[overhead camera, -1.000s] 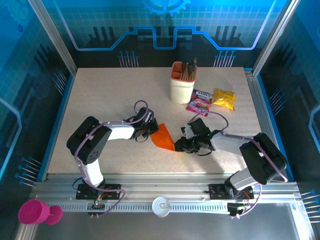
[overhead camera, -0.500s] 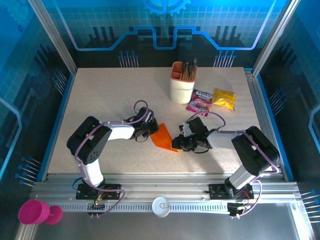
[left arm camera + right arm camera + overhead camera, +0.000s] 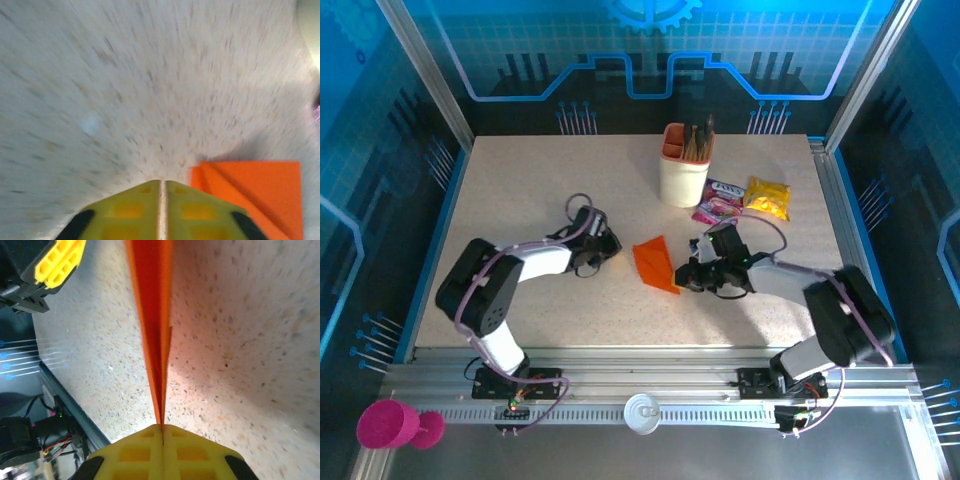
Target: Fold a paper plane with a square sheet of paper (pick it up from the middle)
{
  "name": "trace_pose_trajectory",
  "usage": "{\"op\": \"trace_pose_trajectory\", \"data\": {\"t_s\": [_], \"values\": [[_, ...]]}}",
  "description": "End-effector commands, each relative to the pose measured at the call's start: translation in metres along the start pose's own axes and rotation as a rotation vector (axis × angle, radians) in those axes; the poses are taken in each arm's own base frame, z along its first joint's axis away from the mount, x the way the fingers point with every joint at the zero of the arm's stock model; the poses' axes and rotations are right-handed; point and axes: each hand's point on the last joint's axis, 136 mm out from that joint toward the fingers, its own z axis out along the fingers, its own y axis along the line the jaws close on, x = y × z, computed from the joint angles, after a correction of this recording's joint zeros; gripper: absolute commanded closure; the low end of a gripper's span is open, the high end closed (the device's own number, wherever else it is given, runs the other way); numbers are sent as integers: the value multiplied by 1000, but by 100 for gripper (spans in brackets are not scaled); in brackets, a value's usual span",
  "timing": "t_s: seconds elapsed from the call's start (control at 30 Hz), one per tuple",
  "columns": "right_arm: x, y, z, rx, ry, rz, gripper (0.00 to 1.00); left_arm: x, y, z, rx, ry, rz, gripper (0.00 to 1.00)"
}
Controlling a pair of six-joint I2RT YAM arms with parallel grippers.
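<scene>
- Right gripper (image 3: 162,427) is clamped fully closed on the orange paper (image 3: 655,265). In its wrist view the two yellow fingers meet at 6 o'clock, and the paper comes straight out of the seam, running edge-on up toward 12.
- From the top view that gripper sits at the paper's 4 o'clock corner, touching it.
- Left gripper (image 3: 611,244) is pretty much closed too, with just a hairline slit between the fingers and nothing in it. It's off at the paper's 9-to-10 o'clock side, near but clear of it.
- That paper is already creased into a smaller, angular shape, roughly mid-table (image 3: 520,200). The left wrist view has it flat at about 4 o'clock, with a diagonal fold line across it. That view is pretty blurry though.
- Looks like the paper's right edge is lifted where it's pinched, but I can't tell how much of it is off the surface.
- Pen cup (image 3: 683,170) stands at 12 to 1 o'clock from the paper, well apart.
- Pink snack packet (image 3: 720,205) and yellow snack packet (image 3: 768,197) lie side by side around 2 o'clock, just beside the cup.
</scene>
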Motion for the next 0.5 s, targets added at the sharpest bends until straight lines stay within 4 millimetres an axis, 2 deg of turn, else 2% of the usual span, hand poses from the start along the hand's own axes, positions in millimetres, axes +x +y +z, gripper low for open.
{"op": "trace_pose_trajectory", "data": {"t_s": [0.0,0.13,0.2,0.4,0.47], "values": [[-10,11,-49,150,-58,-104,100,-20,-4,-39,45,-58,-48,79],[-22,15,-105,401,-147,-217,100,-16,-6,-68,89,-90,-45,68],[-31,8,-132,587,-190,-283,100,-10,0,-78,92,-98,-53,65],[-47,1,-190,1092,-242,-435,100,-2,21,-104,56,-143,-17,62],[-52,-1,-201,1232,-240,-469,100,0,26,-110,55,-157,-16,61]]}}
